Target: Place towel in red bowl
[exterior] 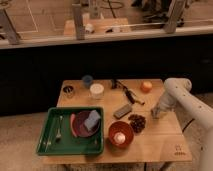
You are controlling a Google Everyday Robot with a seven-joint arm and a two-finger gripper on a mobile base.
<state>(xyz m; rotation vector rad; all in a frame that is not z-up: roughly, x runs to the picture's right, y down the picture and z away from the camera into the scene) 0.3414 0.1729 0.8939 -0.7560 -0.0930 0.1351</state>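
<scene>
The red bowl (120, 131) stands on the wooden table near its front edge, just right of the green tray. A small pale lump (120, 137) lies inside it; it appears to be the towel, though I cannot tell for sure. My gripper (156, 114) hangs low over the right side of the table, to the right of and slightly behind the bowl and apart from it. The white arm (176, 90) reaches in from the right.
A green tray (50, 145) at the front left holds a maroon dish (76, 125) with a blue square pad (92, 119) and cutlery. A dark grey block (122, 111), a dark cluster (136, 122), an orange (146, 86), a black tool (127, 93), cups (96, 90) and a tin (68, 91) stand behind.
</scene>
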